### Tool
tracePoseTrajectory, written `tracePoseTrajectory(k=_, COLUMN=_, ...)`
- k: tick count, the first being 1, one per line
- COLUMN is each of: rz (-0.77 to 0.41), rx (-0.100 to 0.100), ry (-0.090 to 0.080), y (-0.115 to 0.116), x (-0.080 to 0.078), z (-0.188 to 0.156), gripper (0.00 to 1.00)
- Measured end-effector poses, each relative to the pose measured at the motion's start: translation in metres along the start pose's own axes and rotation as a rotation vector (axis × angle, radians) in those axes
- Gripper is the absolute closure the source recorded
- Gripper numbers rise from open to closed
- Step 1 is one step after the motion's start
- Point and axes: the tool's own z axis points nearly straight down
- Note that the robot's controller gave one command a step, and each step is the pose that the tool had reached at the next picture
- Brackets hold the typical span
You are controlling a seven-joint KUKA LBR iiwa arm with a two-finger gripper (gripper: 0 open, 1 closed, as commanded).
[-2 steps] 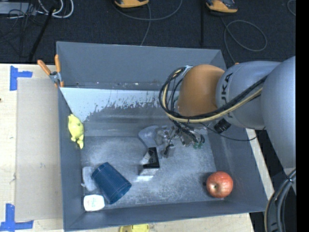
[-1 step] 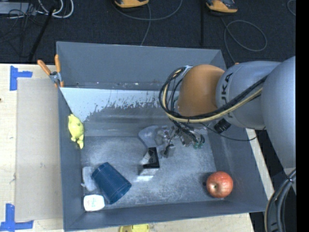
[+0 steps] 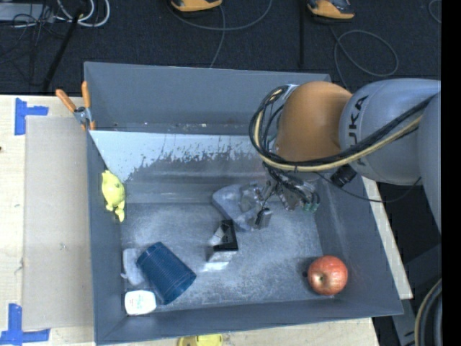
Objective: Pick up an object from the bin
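Observation:
My gripper (image 3: 261, 211) hangs low in the middle of the bin, under the arm's orange cover. It is right beside a pale grey crumpled thing (image 3: 229, 200), touching or nearly touching that thing's right side. Just below lies a small black and white object (image 3: 225, 239), tilted on the bin floor. A red apple (image 3: 328, 275) rests near the bin's front right corner, well apart from the gripper.
A blue cup (image 3: 166, 272) lies on its side at the front left, with a white flat thing (image 3: 140, 302) in the corner beside it. A yellow toy (image 3: 112, 194) leans against the left wall. The arm enters from the right.

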Motion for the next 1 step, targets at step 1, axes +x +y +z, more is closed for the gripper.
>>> tracePoseTrajectory(k=1, rz=-0.039, rx=0.002, ry=-0.007, y=0.0173, x=-0.0137, z=-0.1232, gripper=1.0)
